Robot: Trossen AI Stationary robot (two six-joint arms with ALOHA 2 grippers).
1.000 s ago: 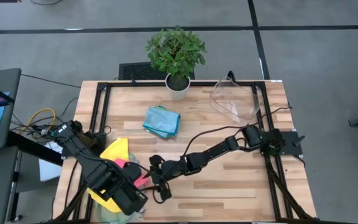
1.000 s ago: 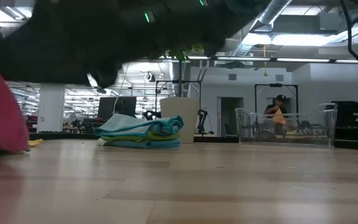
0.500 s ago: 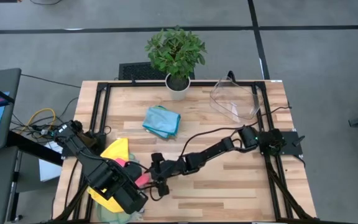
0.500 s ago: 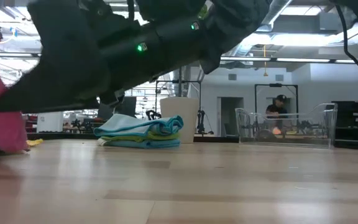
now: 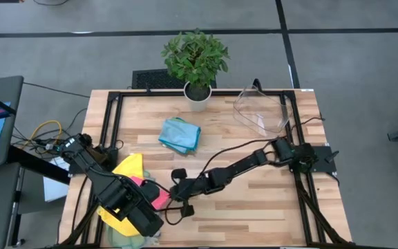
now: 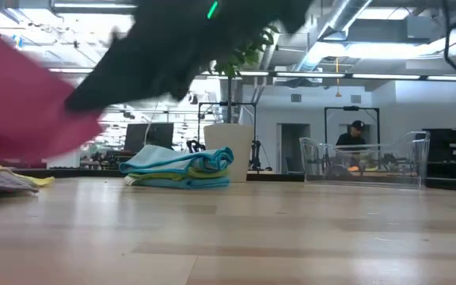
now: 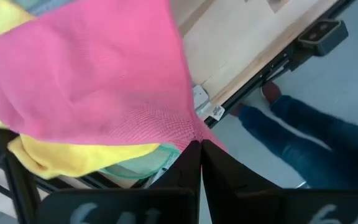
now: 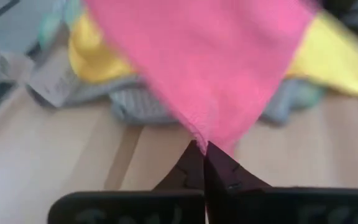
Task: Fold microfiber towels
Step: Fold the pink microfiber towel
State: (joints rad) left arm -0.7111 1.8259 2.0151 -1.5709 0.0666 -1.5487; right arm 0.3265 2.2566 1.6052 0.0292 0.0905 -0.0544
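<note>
A pink microfiber towel (image 5: 159, 199) is held up near the table's front left between both grippers. It hangs over a heap of a yellow towel (image 5: 128, 169) and a greyish-green one (image 8: 135, 102). My left gripper (image 7: 199, 148) points down over the heap, shut on the pink towel (image 7: 92, 81). My right gripper (image 8: 202, 152) reaches in from the right, shut on the same towel (image 8: 197, 62). In the low view the pink towel (image 6: 22, 111) fills the left side. A folded stack of teal and blue towels (image 5: 179, 133) lies on the table behind them. My left gripper pinches a gathered bit of the pink towel's edge (image 7: 194, 132) between its two fingers, which point down from above. The cloth fans out from the fingertips, lifted over the yellow towel (image 7: 73, 158). My right gripper pinches a corner of the pink towel (image 8: 199, 138) between its fingertips, coming slanting down from the table's right side. The cloth spreads away from the fingers, clear of the table, above the heap.
A potted plant (image 5: 197, 62) stands at the far edge and a clear plastic bin (image 5: 261, 111) at the far right. The table's right half (image 5: 254, 200) is bare wood. A person's legs (image 7: 316, 124) stand beyond the table's near edge. Another person (image 6: 356, 142) is far back in the room.
My right gripper has shut on the pink towel's corner and turned a little. The towel's right part now spreads wider in the low view. My left gripper has stayed in place, shut.
</note>
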